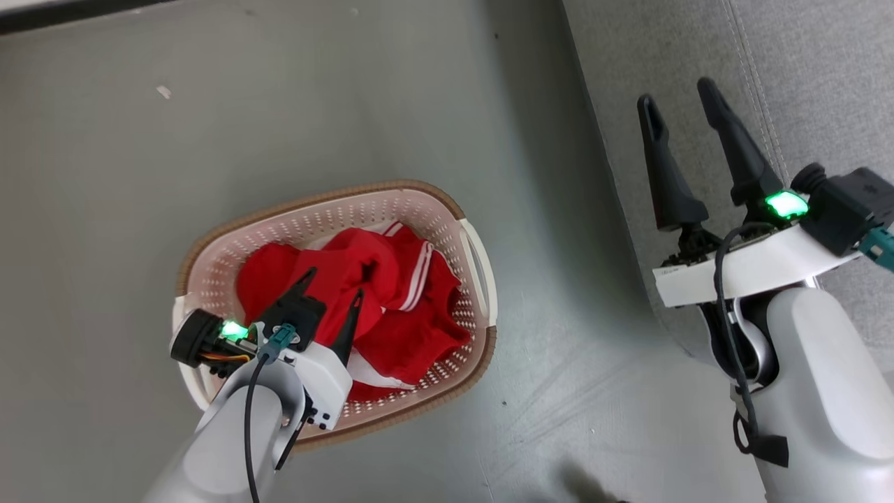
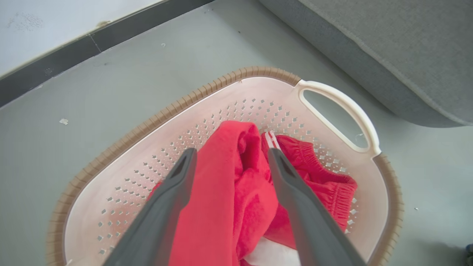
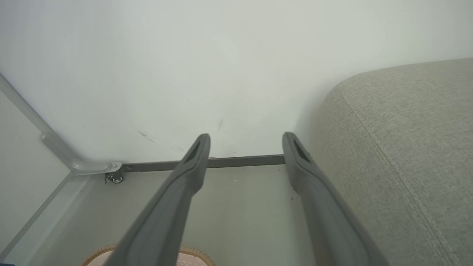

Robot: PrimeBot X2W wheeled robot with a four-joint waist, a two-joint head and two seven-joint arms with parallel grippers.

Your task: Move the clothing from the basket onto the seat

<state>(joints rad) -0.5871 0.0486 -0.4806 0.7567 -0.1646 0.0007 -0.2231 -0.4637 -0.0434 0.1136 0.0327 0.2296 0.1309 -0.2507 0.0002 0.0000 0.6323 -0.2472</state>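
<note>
Red clothing [image 1: 391, 293] is seen heaped inside the basket [image 1: 293, 223], which stands on the floor [image 1: 279, 105] at the lower left of the head view. The left tool [image 1: 335, 282] is held over it, fingers apart. The right tool [image 1: 676, 93] is held spread and empty at the right, before the seat [image 1: 824, 70].

In the left wrist view, a raised fold of clothing is flanked by the parted fingers [image 2: 173, 192].

In the right wrist view, the seat is shown at the right, beside the spread fingers.
</note>
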